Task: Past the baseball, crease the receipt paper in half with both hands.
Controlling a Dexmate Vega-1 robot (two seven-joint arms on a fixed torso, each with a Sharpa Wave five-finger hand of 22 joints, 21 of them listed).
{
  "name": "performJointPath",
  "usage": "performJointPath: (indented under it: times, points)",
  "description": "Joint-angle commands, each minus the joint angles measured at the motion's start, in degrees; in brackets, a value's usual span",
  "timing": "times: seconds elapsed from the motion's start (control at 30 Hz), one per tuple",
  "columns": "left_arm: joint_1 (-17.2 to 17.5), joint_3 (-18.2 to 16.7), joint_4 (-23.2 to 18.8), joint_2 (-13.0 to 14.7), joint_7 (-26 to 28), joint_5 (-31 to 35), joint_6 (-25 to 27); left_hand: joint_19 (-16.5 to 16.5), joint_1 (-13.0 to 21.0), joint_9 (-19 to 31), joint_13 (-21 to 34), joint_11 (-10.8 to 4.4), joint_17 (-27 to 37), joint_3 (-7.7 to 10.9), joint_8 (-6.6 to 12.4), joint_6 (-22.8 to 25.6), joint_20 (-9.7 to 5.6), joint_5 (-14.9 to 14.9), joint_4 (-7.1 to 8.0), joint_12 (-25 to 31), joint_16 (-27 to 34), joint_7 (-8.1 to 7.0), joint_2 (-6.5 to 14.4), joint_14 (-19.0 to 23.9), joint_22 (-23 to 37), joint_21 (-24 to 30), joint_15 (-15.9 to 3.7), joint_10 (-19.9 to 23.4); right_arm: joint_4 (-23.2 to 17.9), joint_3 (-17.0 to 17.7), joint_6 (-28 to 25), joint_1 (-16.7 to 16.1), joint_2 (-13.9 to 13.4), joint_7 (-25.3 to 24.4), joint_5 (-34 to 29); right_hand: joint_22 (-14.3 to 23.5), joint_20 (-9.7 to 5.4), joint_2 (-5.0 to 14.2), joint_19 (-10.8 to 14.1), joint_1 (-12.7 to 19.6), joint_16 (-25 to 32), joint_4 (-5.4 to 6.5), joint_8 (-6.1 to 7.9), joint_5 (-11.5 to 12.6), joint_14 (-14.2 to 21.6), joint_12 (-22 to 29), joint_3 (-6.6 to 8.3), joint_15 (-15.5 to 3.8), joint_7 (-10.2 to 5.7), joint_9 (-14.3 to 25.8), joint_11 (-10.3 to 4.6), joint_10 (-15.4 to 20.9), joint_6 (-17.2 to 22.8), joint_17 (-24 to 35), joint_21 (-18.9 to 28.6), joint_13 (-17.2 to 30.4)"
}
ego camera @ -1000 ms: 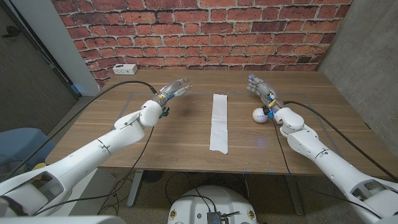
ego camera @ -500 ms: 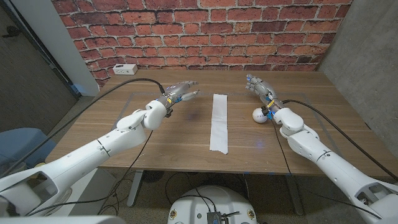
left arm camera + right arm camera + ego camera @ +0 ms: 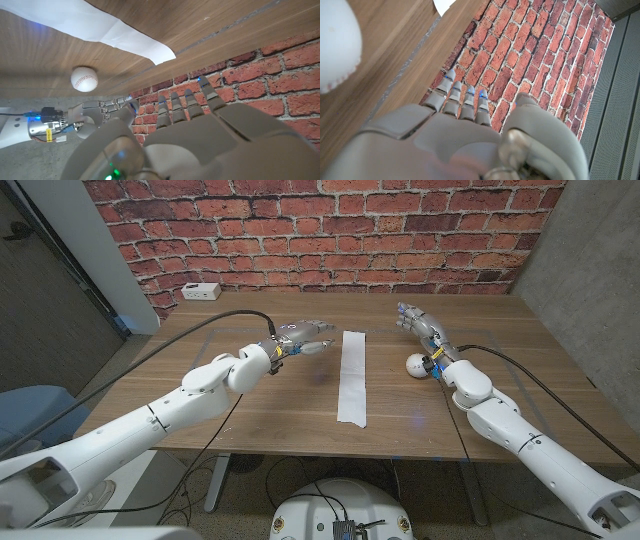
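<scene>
White baseball cut off at edge

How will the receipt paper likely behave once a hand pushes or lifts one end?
The receipt paper is a long thin strip lying flat, so it would probably flop and sag if lifted. On the smooth wooden table it may slide rather than buckle.

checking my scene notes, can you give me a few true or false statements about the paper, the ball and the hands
1. The paper lies flat and unfolded on the table. True.
2. The left hand grips the paper. False: it holds nothing, open beside the strip.
3. The ball sits on the paper. False: it rests on bare wood, beside the right arm.
4. The right hand is open, holding nothing. True.
5. A white box stands at the table's far edge. True.
</scene>
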Motion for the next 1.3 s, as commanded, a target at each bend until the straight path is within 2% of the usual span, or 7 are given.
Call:
performJointPath:
  times: [0.03,0.37,0.6,0.9,1.0,1.13,1.3]
  points:
    - [2.56,-1.83,-3.67,2.70,-5.19,3.21,-5.01,0.15,0.44,0.21,0.09,-0.69,0.31,0.26,0.03,0.47,0.03,-0.13,-0.37,-0.31,-0.02,-0.30,0.33,0.31,0.25,0.23,-0.39,0.48,-6.08,1.62,-0.74,-5.14,-2.11,-4.90,-3.59,0.28,-0.27,-0.01,0.50,0.62,0.04,-0.08,-0.08,-0.36,0.84,0.12,0.69,-0.14,0.07,0.26,0.06,0.78,0.62,0.33,0.31,0.23]
    - [4.41,-3.06,-4.70,3.09,-7.28,4.64,-8.03,0.30,0.50,0.25,0.10,-1.69,0.42,1.09,0.61,3.90,0.19,-0.10,0.15,-0.07,-0.15,-0.73,1.19,0.98,0.33,0.18,-0.68,2.95,-9.67,1.75,-1.52,-7.55,-2.72,-7.82,-7.76,0.28,-0.71,0.24,0.76,1.43,-0.02,-0.56,-0.13,-0.69,1.20,0.11,1.79,-0.44,-0.06,0.27,-0.23,1.47,1.13,0.32,0.30,0.24]
    - [4.52,-3.28,-4.17,2.70,-8.99,4.91,-10.35,0.37,0.46,0.35,0.20,-0.47,0.34,1.62,1.19,7.85,0.31,-0.19,0.33,0.56,-0.23,-1.55,0.94,1.72,0.37,0.10,-0.76,6.39,-10.97,1.83,-1.62,-8.41,-2.59,-8.87,-9.57,0.28,-0.80,0.23,0.93,2.06,-0.07,-0.98,-0.15,-0.90,1.42,-0.01,2.48,-0.70,-0.11,0.28,-0.41,1.63,1.48,0.30,0.29,0.25]
    - [3.29,-2.59,-2.99,1.57,-13.92,4.19,-12.00,0.46,-0.21,0.64,0.48,1.35,0.63,2.45,1.24,10.84,1.08,-0.11,2.07,0.94,0.14,0.47,1.89,3.57,0.43,0.02,0.23,9.35,-12.02,2.36,-1.87,-9.65,-2.86,-9.61,-10.77,0.28,-0.88,0.19,1.02,2.57,-0.16,-1.32,-0.27,-1.15,1.55,-0.17,3.18,-0.77,-0.08,0.28,-0.56,1.69,1.60,0.30,0.25,0.25]
    - [2.94,-2.28,-2.37,1.10,-14.98,3.88,-12.51,0.36,-0.85,0.82,0.65,1.23,0.69,2.75,1.75,13.51,1.16,-0.06,3.48,1.47,0.08,1.24,1.70,3.93,0.46,-0.07,0.23,11.72,-12.42,2.36,-2.34,-9.87,-2.87,-9.91,-11.33,0.28,-0.95,0.21,1.05,2.69,-0.17,-1.38,-0.31,-1.23,1.64,-0.16,3.41,-0.92,-0.12,0.29,-0.51,1.85,1.64,0.31,0.23,0.26]
    - [2.38,-2.01,-1.55,0.56,-16.66,2.79,-13.07,0.05,-2.18,0.90,0.74,-0.49,0.78,2.50,2.07,16.19,1.14,0.03,5.40,2.09,0.24,2.67,1.15,4.81,0.48,-0.26,-0.04,14.79,-12.81,2.16,-2.75,-9.85,-2.99,-10.13,-12.43,0.28,-1.06,0.29,1.10,2.83,-0.21,-1.44,-0.33,-1.32,1.64,-0.21,3.70,-0.96,-0.19,0.29,-0.59,1.92,1.74,0.34,0.22,0.26]
    - [1.28,-1.26,-0.50,-0.35,-19.15,1.72,-13.37,-0.17,-2.66,0.89,0.75,-0.63,0.78,2.46,2.30,17.49,1.34,0.11,6.02,2.21,0.19,2.65,1.15,4.91,0.48,-0.37,0.04,15.70,-13.17,1.98,-3.30,-9.55,-2.77,-9.93,-12.60,0.28,-1.14,0.31,1.14,3.02,-0.22,-1.53,-0.36,-1.42,1.73,-0.25,4.02,-1.00,-0.19,0.29,-0.69,2.00,1.83,0.36,0.21,0.26]
